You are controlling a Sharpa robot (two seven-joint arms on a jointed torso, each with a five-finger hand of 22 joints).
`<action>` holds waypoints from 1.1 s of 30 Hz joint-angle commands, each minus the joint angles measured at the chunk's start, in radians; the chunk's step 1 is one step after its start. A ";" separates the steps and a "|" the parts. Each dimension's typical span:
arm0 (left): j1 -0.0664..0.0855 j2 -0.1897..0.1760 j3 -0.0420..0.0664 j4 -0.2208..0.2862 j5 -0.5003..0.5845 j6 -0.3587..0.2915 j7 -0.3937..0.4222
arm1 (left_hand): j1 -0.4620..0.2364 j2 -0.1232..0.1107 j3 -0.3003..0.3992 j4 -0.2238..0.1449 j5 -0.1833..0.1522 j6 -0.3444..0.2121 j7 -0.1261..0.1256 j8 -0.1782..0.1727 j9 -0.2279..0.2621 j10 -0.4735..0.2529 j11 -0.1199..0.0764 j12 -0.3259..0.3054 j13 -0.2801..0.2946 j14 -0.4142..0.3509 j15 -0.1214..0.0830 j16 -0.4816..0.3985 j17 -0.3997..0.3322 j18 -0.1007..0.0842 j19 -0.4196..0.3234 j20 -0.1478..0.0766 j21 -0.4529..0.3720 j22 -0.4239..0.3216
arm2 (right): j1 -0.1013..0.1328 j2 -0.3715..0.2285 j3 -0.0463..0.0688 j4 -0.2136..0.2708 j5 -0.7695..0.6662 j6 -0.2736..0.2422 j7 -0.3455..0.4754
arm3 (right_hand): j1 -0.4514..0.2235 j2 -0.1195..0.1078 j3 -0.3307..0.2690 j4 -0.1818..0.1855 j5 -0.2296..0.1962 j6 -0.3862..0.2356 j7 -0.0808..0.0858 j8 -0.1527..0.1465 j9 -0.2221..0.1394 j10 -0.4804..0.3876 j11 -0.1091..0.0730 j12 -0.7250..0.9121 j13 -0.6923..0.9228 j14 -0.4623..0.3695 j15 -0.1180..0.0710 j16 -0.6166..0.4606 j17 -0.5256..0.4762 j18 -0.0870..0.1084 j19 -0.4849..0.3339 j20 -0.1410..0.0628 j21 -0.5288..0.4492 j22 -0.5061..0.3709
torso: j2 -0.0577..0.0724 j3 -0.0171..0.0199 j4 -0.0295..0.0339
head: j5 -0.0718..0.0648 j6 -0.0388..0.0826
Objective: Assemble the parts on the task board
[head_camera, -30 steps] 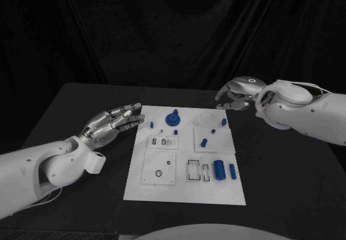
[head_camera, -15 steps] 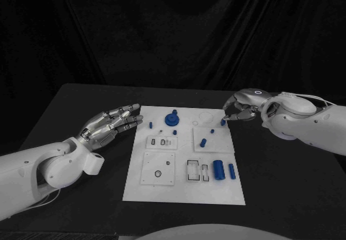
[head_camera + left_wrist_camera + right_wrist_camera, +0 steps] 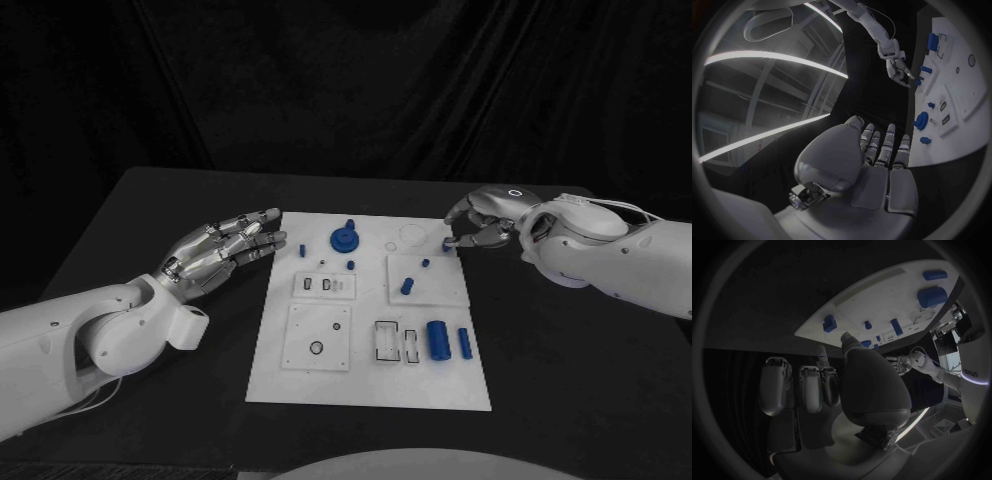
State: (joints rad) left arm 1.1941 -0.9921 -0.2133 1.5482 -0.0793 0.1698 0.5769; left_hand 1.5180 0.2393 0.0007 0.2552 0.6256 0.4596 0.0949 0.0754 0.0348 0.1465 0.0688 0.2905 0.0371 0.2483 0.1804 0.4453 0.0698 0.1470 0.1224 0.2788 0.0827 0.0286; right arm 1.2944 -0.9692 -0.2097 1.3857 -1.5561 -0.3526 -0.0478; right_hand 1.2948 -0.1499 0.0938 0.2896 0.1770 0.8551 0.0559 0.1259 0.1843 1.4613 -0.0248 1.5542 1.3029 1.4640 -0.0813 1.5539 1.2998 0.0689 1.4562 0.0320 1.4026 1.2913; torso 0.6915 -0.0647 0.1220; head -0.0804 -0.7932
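Note:
The white task board (image 3: 368, 375) lies in the middle of the table with several blue parts on it. A large round blue part (image 3: 346, 238) stands near its far edge, and two blue cylinders (image 3: 437, 340) lie near the right side. My right hand (image 3: 479, 224) hovers at the board's far right edge with its fingers curled loosely. Its fingertips (image 3: 456, 241) reach a small blue part (image 3: 829, 322) that lies on the board, with nothing between them. My left hand (image 3: 224, 246) hovers flat beside the board's far left corner, fingers spread and holding nothing.
The board carries raised white plates with slots and holes (image 3: 320, 335). More small blue pegs (image 3: 407, 285) stand on the right-hand plate. Black table (image 3: 577, 340) stretches on both sides of the board, and a dark curtain hangs behind.
My right hand has come down and in from beyond the far right corner to the board's right edge, its fingertips now at the small blue part. The left hand has stayed put.

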 commanded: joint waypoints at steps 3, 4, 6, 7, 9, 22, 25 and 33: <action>-0.002 0.000 0.001 0.001 0.001 0.015 0.013 | 0.013 -0.002 0.026 0.002 0.019 0.005 0.004 0.009 0.018 -0.005 0.013 0.015 0.010 -0.012 0.000 0.012 -0.008 0.024 0.001 0.000 -0.014 0.002 | -0.007 0.004 0.000 -0.005 0.006 -0.009 0.001 | 0.028 0.004 0.005 -0.003 0.048 -0.010 -0.001 0.008 0.017 0.109 -0.003 0.017 0.268 0.107 -0.001 0.017 0.271 -0.032 0.044 -0.001 0.018 0.231 | 0.000 -0.0004 0.0008 | -0.001 0.000; -0.002 0.000 0.001 0.001 0.001 0.015 0.013 | 0.013 -0.002 0.026 0.002 0.019 0.005 0.004 0.009 0.018 -0.005 0.013 0.015 0.010 -0.012 0.000 0.012 -0.008 0.024 0.001 0.000 -0.014 0.002 | -0.008 0.005 0.000 -0.007 0.006 -0.005 0.000 | 0.032 0.005 0.006 -0.004 0.060 -0.010 -0.001 0.009 0.017 0.109 -0.003 0.017 0.268 0.107 -0.001 0.017 0.271 -0.032 0.043 -0.001 0.016 0.231 | 0.000 -0.0004 0.0008 | -0.001 0.000; -0.002 0.000 0.001 0.001 0.001 0.015 0.013 | 0.013 -0.002 0.026 0.002 0.019 0.005 0.004 0.009 0.018 -0.005 0.013 0.015 0.010 -0.012 0.000 0.012 -0.008 0.024 0.001 0.000 -0.014 0.002 | -0.011 0.008 0.000 -0.011 0.006 0.000 -0.001 | 0.043 0.009 0.009 -0.005 0.098 -0.011 -0.001 0.011 0.018 0.109 -0.003 0.017 0.268 0.107 -0.001 0.017 0.271 -0.031 0.040 -0.001 0.011 0.229 | -0.001 -0.0007 0.0010 | 0.000 0.001; -0.002 0.000 0.001 0.001 0.001 0.015 0.013 | 0.013 -0.002 0.026 0.002 0.019 0.005 0.004 0.009 0.018 -0.005 0.013 0.015 0.010 -0.012 0.000 0.012 -0.008 0.024 0.001 0.000 -0.014 0.002 | -0.012 0.009 0.000 -0.013 0.006 0.003 -0.002 | 0.044 0.010 0.009 -0.006 0.102 -0.011 -0.001 0.011 0.018 0.109 -0.003 0.017 0.268 0.107 -0.001 0.017 0.271 -0.031 0.040 -0.001 0.011 0.229 | -0.001 -0.0009 0.0011 | 0.000 0.001; -0.002 -0.001 0.001 0.002 0.001 0.015 0.013 | 0.013 -0.002 0.026 0.002 0.019 0.005 0.004 0.009 0.018 -0.005 0.013 0.015 0.010 -0.012 0.000 0.012 -0.008 0.024 0.001 0.000 -0.014 0.002 | -0.016 0.012 0.000 -0.018 0.006 0.009 -0.004 | 0.049 0.010 0.010 -0.007 0.122 -0.011 0.000 0.012 0.019 0.109 -0.003 0.017 0.268 0.107 -0.001 0.017 0.271 -0.031 0.040 -0.001 0.010 0.229 | -0.001 -0.0013 0.0013 | 0.000 0.001; -0.002 -0.002 0.001 0.001 0.001 0.015 0.011 | 0.013 -0.002 0.026 0.002 0.019 0.005 0.004 0.009 0.018 -0.005 0.013 0.015 0.010 -0.012 0.000 0.012 -0.008 0.024 0.001 0.000 -0.014 0.002 | -0.031 0.017 0.000 -0.033 0.006 0.020 -0.008 | 0.056 0.011 0.010 -0.007 0.145 0.005 0.004 0.023 0.024 0.109 0.000 0.017 0.268 0.107 0.001 0.017 0.271 -0.030 0.038 0.000 0.007 0.228 | -0.001 -0.0012 0.0011 | 0.000 -0.001; -0.002 -0.002 0.001 0.001 0.001 0.016 0.011 | 0.013 -0.002 0.026 0.002 0.019 0.005 0.004 0.009 0.018 -0.005 0.013 0.015 0.010 -0.012 0.000 0.012 -0.008 0.024 0.001 0.000 -0.014 0.002 | -0.033 0.019 0.000 -0.035 0.006 0.020 -0.008 | 0.057 0.012 0.010 -0.007 0.144 0.014 0.007 0.029 0.027 0.109 0.002 0.017 0.268 0.107 0.002 0.017 0.271 -0.030 0.037 0.001 0.006 0.228 | 0.000 -0.0009 0.0015 | -0.001 -0.002; -0.003 -0.002 0.001 0.000 0.001 0.017 0.010 | 0.013 -0.002 0.026 0.002 0.019 0.005 0.004 0.009 0.018 -0.005 0.013 0.015 0.010 -0.012 0.000 0.012 -0.008 0.024 0.001 0.000 -0.014 0.002 | -0.034 0.031 0.000 -0.046 0.006 0.026 -0.008 | 0.062 0.013 0.010 -0.008 0.145 0.031 0.007 0.040 0.034 0.109 0.003 0.017 0.268 0.107 0.004 0.017 0.271 -0.030 0.038 0.002 0.006 0.228 | 0.000 -0.0012 0.0005 | -0.001 -0.005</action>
State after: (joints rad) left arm 1.1931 -0.9950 -0.2134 1.5472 -0.0793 0.1729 0.5762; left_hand 1.5180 0.2393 0.0007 0.2553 0.6256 0.4596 0.0949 0.0754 0.0348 0.1465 0.0688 0.2905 0.0370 0.2482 0.1804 0.4453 0.0698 0.1471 0.1224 0.2787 0.0827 0.0286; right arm 1.2631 -0.9402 -0.2095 1.3430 -1.5494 -0.3366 -0.0473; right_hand 1.3293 -0.1444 0.0938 0.2895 0.2984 0.8759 0.0611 0.1464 0.2032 1.4613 -0.0247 1.5542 1.3029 1.4641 -0.0812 1.5539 1.2998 0.0690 1.4563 0.0321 1.4025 1.2913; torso 0.6910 -0.0660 0.1228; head -0.0816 -0.7977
